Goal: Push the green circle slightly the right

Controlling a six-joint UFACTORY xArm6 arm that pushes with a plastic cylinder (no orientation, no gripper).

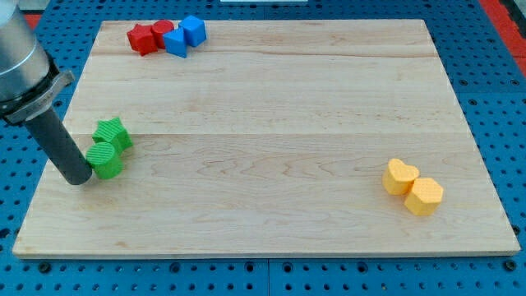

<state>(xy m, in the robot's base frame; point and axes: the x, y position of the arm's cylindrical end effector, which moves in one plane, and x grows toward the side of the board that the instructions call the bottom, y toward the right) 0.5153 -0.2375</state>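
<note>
The green circle (105, 159) lies near the board's left edge, touching a green star (112, 133) just above it. My tip (77, 179) rests on the board right at the circle's left side, touching or nearly touching it. The dark rod slants up to the view's top left.
A red star (142, 39), a red circle (162, 33), a blue triangle (176, 43) and a blue cube (193, 30) cluster at the board's top left. A yellow heart (400, 176) and a yellow hexagon (425, 196) sit at the lower right. The wooden board (271, 123) lies on a blue perforated table.
</note>
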